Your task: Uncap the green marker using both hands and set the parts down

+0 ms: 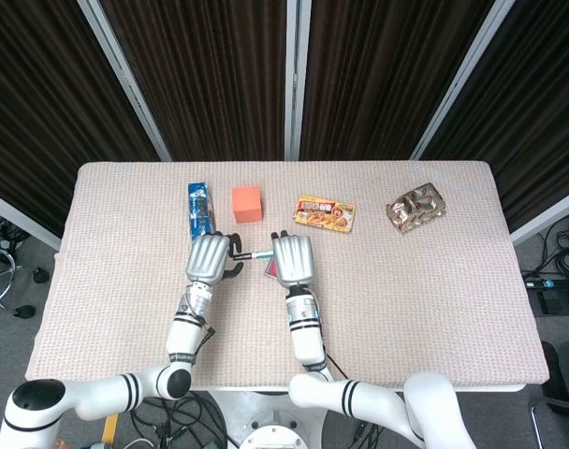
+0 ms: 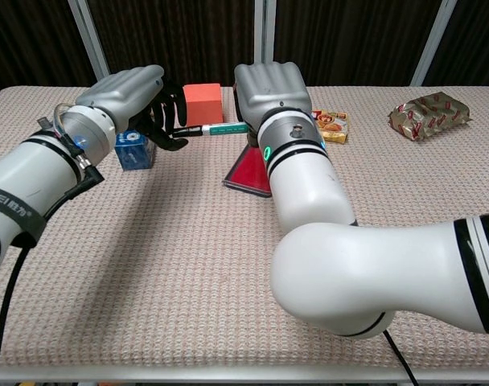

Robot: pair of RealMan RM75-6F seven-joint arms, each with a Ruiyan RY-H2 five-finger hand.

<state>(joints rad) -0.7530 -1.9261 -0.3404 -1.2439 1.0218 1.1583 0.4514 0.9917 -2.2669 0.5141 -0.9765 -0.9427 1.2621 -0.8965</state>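
The green marker (image 2: pixel 224 127) hangs level above the table, with its black cap end (image 2: pixel 188 131) pointing toward my left side. My right hand (image 2: pixel 270 88) grips the green barrel, knuckles up; the same hand shows in the head view (image 1: pixel 292 259). My left hand (image 2: pixel 132 92) faces it, its dark fingers (image 2: pixel 169 108) curved above the cap end and the thumb below. A gap still shows around the cap, so the left hand holds nothing. In the head view the marker (image 1: pixel 258 253) bridges the small space between the left hand (image 1: pixel 208 257) and the right.
A flat red packet (image 2: pixel 246 173) lies under my right hand. A blue box (image 2: pixel 134 150) sits behind my left hand and an orange cube (image 2: pixel 203 98) beyond the marker. A snack packet (image 2: pixel 334 125) and a foil-wrapped pack (image 2: pixel 429 112) lie to the right.
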